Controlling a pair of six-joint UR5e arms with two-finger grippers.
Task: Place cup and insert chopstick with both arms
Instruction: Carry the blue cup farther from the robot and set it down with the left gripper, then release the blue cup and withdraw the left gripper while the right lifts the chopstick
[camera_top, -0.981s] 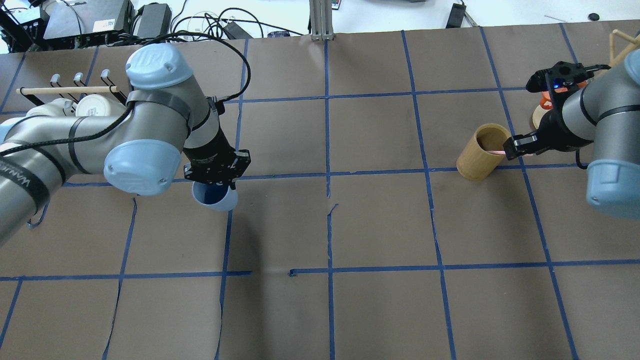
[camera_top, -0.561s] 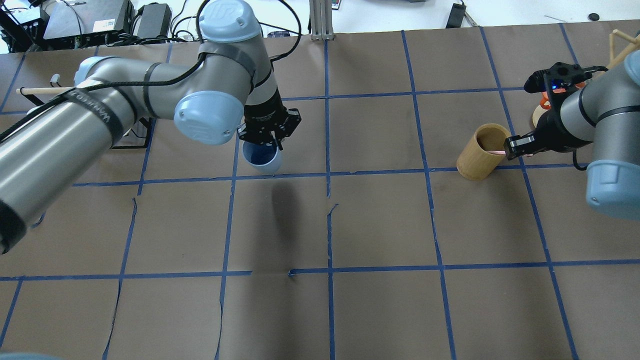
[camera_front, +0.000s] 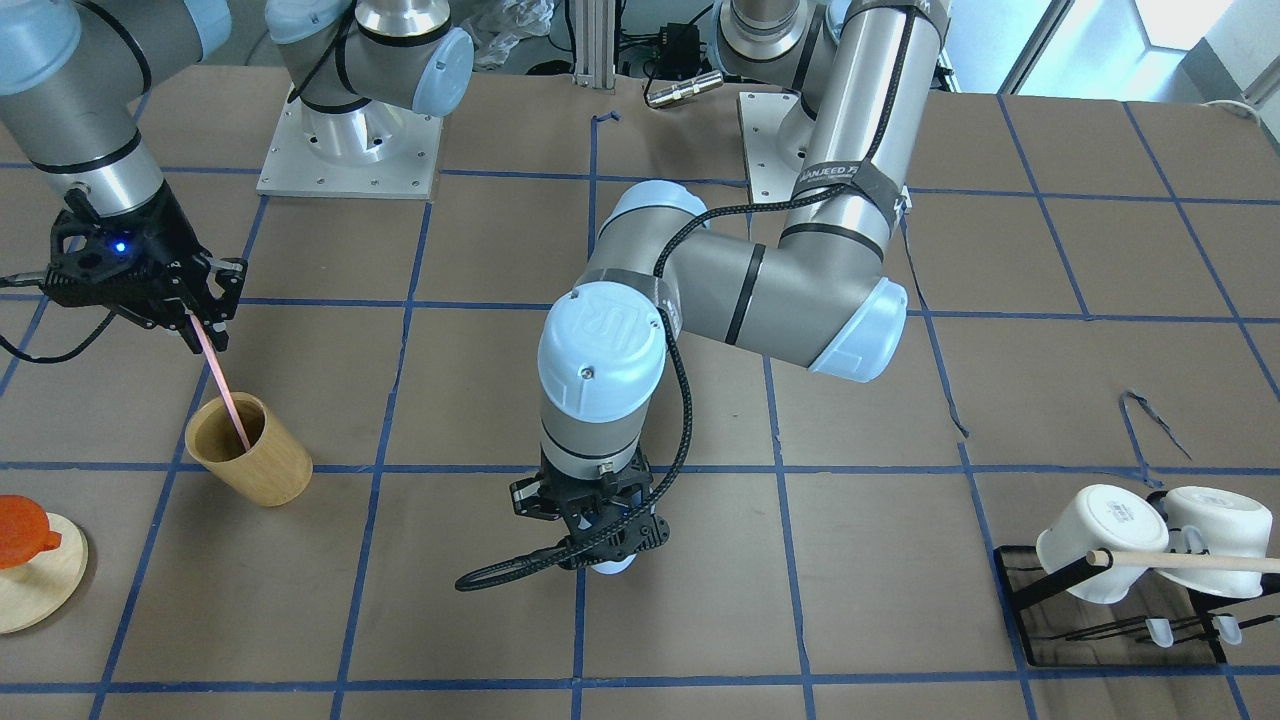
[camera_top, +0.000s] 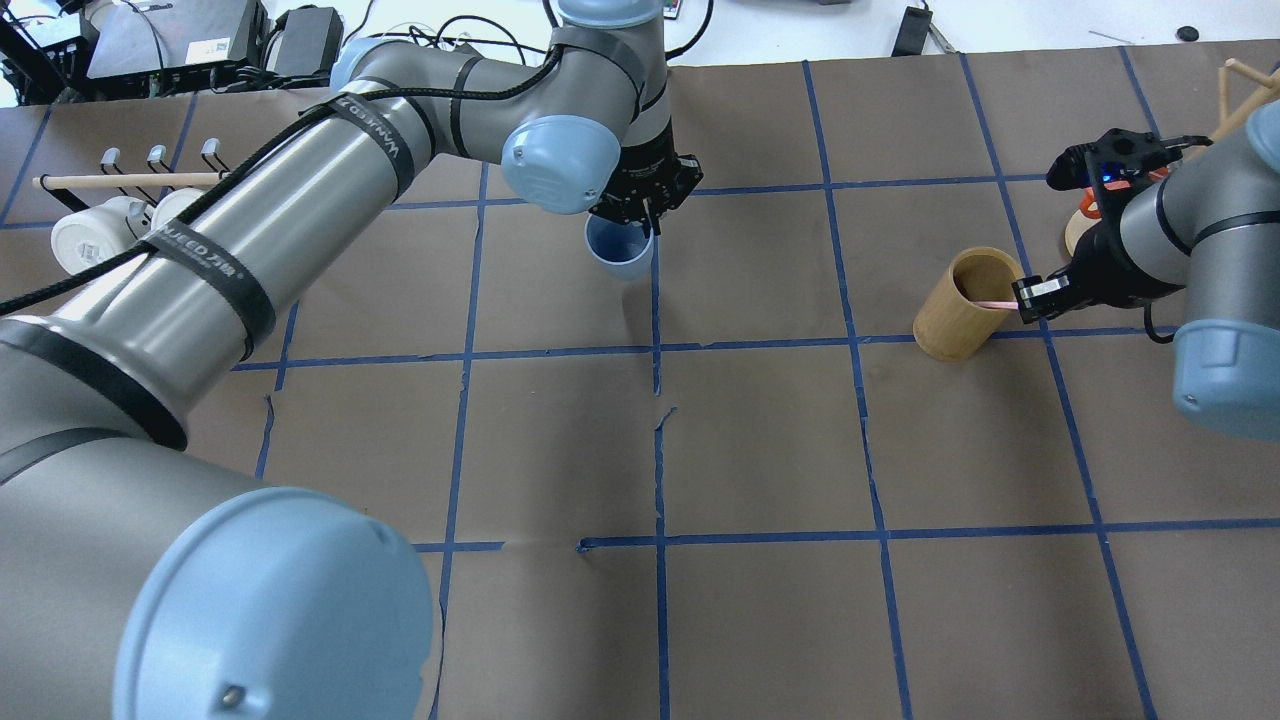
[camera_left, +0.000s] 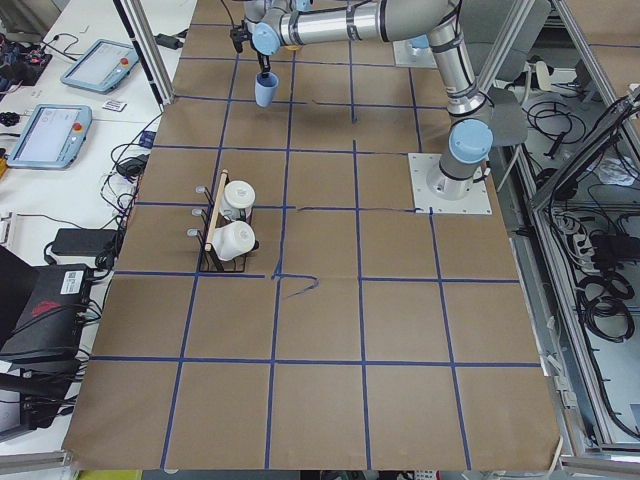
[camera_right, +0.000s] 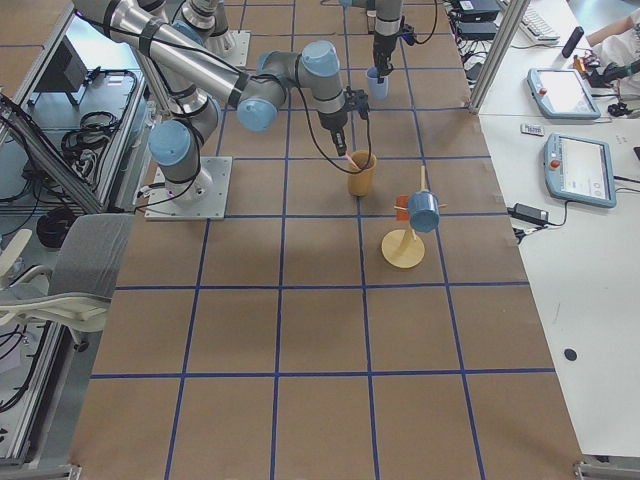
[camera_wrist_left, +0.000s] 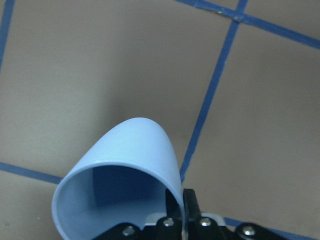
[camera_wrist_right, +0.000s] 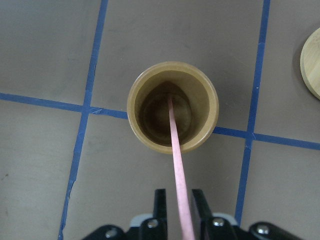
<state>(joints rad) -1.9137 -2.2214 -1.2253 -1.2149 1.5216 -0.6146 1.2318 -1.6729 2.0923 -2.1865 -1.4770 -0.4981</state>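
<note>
Swinging hard across the table: since a second ago my left gripper (camera_top: 640, 205) has carried the pale blue plastic cup (camera_top: 618, 250) from the near-left squares out to the far centre tape line, well away from the white mugs (camera_top: 85, 240). Overhead, the cup hangs mouth-up under the jaws, pinched at its rim. My right gripper (camera_top: 1030, 298) has hardly stirred. It is still closing on the thin pink chopstick (camera_top: 985, 302), whose tip sits inside the tan bamboo cylinder holder (camera_top: 958, 320).

Front view: the wrist hides nearly all of the cup, with only a sliver showing below it, and the chopstick slants down into the holder.

Side views: the cup looks to be off the paper, though I can't be sure.

Left wrist camera: one finger inside the wall, one outside, clamped tight.

Right wrist camera: the chopstick runs from the closing fingers down toward the holder's floor.

My read: the insertion still needs my right gripper to close on the chopstick, while the cup has yet to be set down.
</note>
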